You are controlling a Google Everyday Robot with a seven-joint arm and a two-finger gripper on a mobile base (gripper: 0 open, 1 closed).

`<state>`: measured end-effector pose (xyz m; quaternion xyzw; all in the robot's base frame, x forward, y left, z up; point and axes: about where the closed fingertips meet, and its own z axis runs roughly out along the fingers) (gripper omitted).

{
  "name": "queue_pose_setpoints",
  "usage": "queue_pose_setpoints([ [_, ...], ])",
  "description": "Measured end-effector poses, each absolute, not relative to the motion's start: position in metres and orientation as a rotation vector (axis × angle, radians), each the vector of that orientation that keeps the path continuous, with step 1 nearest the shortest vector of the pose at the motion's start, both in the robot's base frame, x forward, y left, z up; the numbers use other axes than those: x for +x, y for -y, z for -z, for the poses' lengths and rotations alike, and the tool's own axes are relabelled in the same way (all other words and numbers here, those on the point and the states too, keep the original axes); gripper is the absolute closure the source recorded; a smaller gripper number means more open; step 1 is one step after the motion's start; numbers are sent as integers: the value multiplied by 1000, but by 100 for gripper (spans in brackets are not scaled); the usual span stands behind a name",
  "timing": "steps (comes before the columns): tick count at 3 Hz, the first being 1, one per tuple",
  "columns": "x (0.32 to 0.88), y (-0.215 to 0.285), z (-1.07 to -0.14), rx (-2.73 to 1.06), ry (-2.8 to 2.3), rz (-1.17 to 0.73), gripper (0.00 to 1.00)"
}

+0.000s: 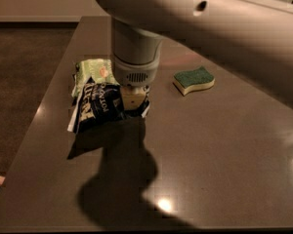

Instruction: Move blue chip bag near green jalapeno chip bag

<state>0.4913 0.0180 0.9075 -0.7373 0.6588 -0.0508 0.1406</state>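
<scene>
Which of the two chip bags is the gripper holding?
The blue chip bag, dark navy with white lettering, clamped in the gripper; the green jalapeno chip bag lies free behind it.

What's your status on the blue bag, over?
Gripper shut on blue bag, held tilted over table. Blue bag just in front of green bag, overlapping it in view. Sponge off to the side, not in the way.
</scene>
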Motion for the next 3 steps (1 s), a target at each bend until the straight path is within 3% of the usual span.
queue_pose_setpoints([
  [1, 523, -17, -914, -2090, -1934, 203, 82],
  [3, 550, -6, -914, -2034, -1982, 244, 35],
])
